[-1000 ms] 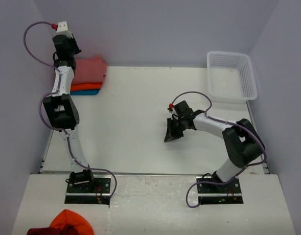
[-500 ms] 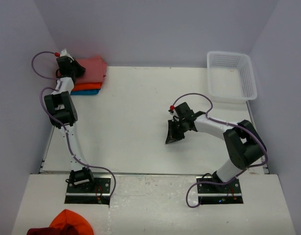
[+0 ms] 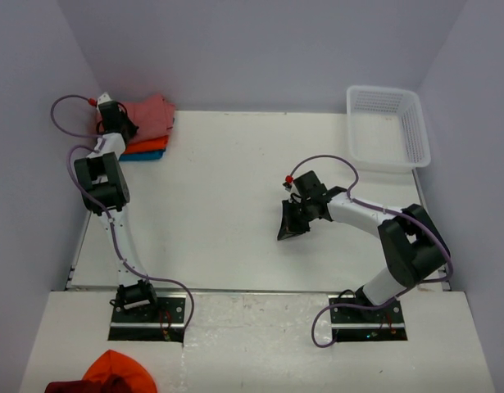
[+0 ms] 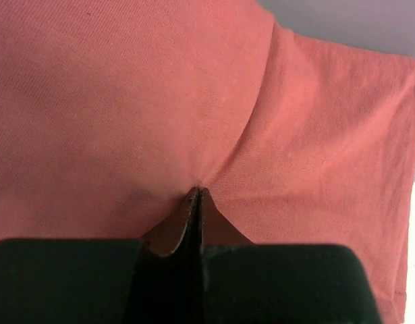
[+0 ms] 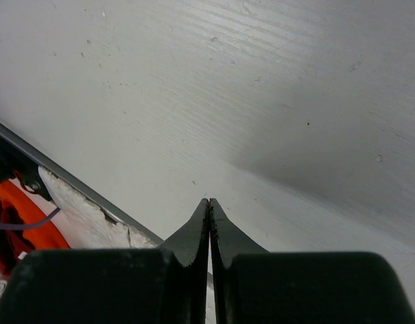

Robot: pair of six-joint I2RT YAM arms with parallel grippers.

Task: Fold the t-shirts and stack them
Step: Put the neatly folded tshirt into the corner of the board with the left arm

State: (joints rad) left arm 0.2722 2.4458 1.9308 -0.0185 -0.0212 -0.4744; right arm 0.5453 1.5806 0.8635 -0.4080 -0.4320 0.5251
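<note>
The t-shirts sit in one folded stack at the far left corner of the table point(image 3: 227, 164), by the back wall. The salmon-red t-shirt point(image 3: 153, 113) lies on top, the orange t-shirt point(image 3: 147, 145) shows as a strip under it, and the teal-blue t-shirt point(image 3: 142, 155) peeks out at the bottom.

My left gripper point(image 3: 118, 128) is down on the near left part of the salmon-red one. In the left wrist view my fingertips point(image 4: 194, 197) are pressed together with no gap. They touch the cloth, and creases run out from that spot. I cannot tell whether a bit of cloth is caught between them.

My right gripper point(image 3: 286, 229) is well apart from the stack, near the middle of the table and low over the bare surface. Its jaws are also closed tight and grip nothing.

The white lattice basket point(image 3: 381, 88) stands at the far right corner. Only its own lattice floor and walls show inside it.

On the near ledge beside my left base lies an orange cloth heap point(image 3: 116, 368), with a dark red cloth point(image 3: 71, 386) touching it.
</note>
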